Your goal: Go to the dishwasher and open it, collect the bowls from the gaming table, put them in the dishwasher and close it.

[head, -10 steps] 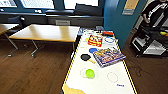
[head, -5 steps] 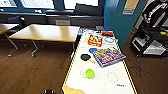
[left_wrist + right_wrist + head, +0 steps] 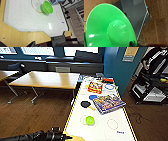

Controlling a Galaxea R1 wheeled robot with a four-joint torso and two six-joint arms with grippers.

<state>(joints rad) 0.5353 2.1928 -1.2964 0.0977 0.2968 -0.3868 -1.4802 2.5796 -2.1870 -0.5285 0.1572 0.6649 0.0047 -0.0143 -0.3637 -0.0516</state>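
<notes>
A green bowl point(image 3: 90, 120) sits on the white top of your gaming desk point(image 3: 100, 130), near the end closest to you, beside a red ring (a game box point(image 3: 109, 103) lies farther up). Your left arm point(image 3: 37, 136) reaches in at the desk's near corner; I cannot tell how its gripper stands. Another green bowl point(image 3: 109, 27) looms close in the right wrist view, and I cannot tell whether that gripper holds it.

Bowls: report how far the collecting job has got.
Looks done: one green bowl sits close at the right wrist, over brown floor and off the table, so it seems collected. In hand: the left arm reaches toward the near corner of the gaming table. Left: the second bowl stands on the white top. Loading and closing the dishwasher remain, and I cannot tell whether it is open.
</notes>
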